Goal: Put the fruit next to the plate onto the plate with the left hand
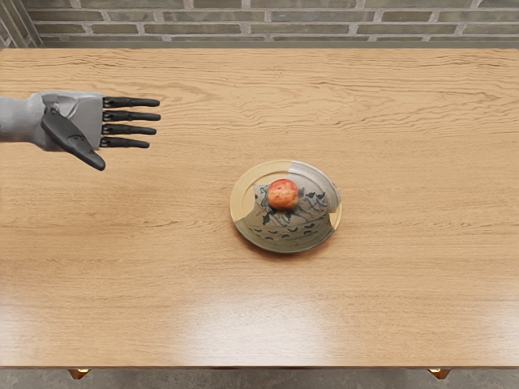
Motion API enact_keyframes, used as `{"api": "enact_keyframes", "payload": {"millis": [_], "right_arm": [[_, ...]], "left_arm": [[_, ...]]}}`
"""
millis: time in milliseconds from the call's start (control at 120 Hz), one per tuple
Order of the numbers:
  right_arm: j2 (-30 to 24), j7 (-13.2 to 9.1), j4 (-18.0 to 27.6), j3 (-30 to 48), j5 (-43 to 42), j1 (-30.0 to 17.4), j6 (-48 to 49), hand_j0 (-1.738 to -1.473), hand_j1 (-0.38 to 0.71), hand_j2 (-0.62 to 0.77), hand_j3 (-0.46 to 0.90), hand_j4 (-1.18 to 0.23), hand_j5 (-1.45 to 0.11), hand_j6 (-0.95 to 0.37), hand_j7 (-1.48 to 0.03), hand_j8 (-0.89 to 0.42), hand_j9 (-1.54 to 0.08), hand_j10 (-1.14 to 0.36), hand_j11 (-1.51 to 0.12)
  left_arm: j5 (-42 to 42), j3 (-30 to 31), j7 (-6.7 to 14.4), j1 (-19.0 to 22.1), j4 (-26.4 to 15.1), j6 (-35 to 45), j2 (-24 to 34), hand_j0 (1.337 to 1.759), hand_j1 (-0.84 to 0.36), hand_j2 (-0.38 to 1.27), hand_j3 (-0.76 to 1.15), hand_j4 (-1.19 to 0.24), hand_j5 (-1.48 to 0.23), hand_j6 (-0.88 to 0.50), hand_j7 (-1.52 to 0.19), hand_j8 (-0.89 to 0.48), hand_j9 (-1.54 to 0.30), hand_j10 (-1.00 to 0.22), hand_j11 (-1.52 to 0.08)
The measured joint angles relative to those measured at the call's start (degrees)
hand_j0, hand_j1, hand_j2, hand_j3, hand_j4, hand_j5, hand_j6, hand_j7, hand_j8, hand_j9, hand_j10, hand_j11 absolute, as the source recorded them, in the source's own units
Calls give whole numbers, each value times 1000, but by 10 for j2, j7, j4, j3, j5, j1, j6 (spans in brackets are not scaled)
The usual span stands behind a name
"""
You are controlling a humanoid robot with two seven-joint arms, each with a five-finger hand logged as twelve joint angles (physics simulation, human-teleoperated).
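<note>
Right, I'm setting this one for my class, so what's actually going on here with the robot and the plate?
The left hand hangs over the left part of the wooden table, its fingers stretched straight and holding nothing. The red apple sits on the patterned plate near the table's middle, well apart from the hand. The right arm is out of view.
</note>
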Motion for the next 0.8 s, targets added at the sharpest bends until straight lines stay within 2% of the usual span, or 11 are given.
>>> {"api": "enact_keyframes", "payload": {"millis": [800], "right_arm": [[0, 0, 0, 0, 0, 0, 0, -1658, -333, -3, 0, -13, -17, -13, -17, -13, -17, -13, -17]], "left_arm": [[0, 0, 0, 0, 0, 0, 0, 1658, 349, 0, 0, 1, 0, 1, 0, 1, 0, 1, 0]]}}
